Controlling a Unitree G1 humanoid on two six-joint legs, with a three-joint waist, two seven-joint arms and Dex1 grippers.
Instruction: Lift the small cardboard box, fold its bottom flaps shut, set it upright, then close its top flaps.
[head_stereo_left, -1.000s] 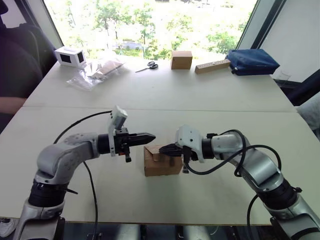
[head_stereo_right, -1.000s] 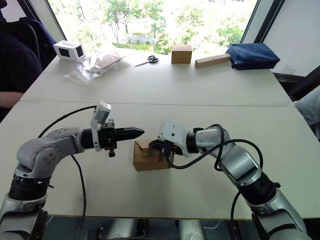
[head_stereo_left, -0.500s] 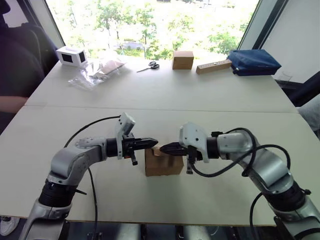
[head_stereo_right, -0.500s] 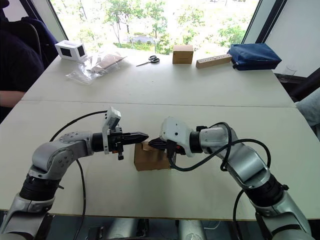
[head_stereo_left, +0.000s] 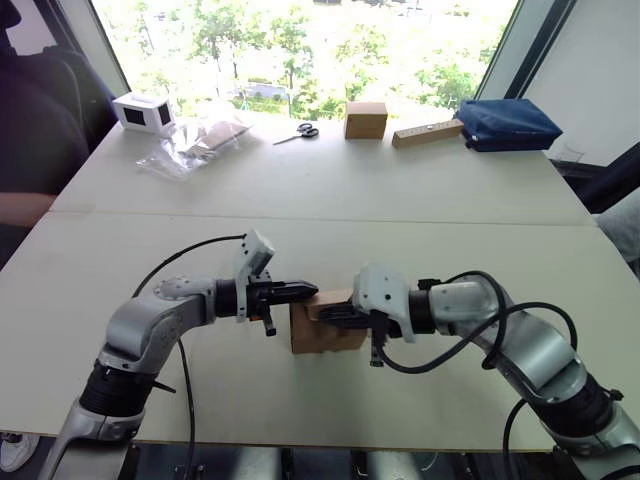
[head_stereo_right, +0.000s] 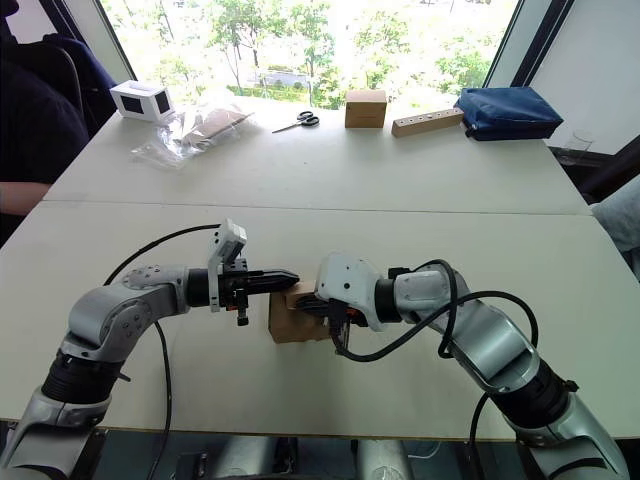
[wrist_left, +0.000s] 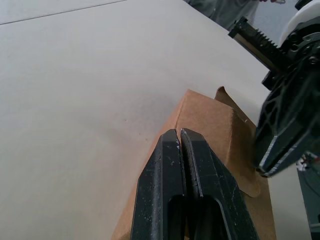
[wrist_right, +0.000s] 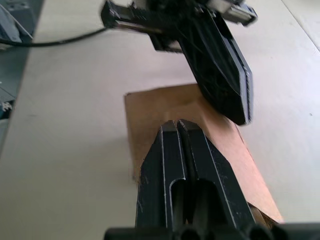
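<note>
In the left eye view, the small cardboard box (head_stereo_left: 325, 326) sits on the white table (head_stereo_left: 330, 190) near the middle of its near edge. The left gripper (head_stereo_left: 307, 290) reaches in from the robot's left, its tip over the box's upper left edge. The right gripper (head_stereo_left: 328, 314) comes from the opposite side and lies low across the top of the box. Along the far edge stand a white box with dark panels (head_stereo_left: 141, 113), a clear plastic bag (head_stereo_left: 192, 143), scissors (head_stereo_left: 296, 132), a neat brown cube box (head_stereo_left: 365, 119), a wooden block (head_stereo_left: 425, 132) and a blue pouch (head_stereo_left: 504, 123).

In the left wrist view, the left gripper's fingers (wrist_left: 197, 190) are pressed together with nothing between them, just above the box's top flaps (wrist_left: 222, 127). The right gripper shows at the side over the same flaps.

In the right wrist view, the right gripper's fingers (wrist_right: 167, 170) are likewise closed on nothing, resting over the brown top, with the left gripper just beyond.
</note>
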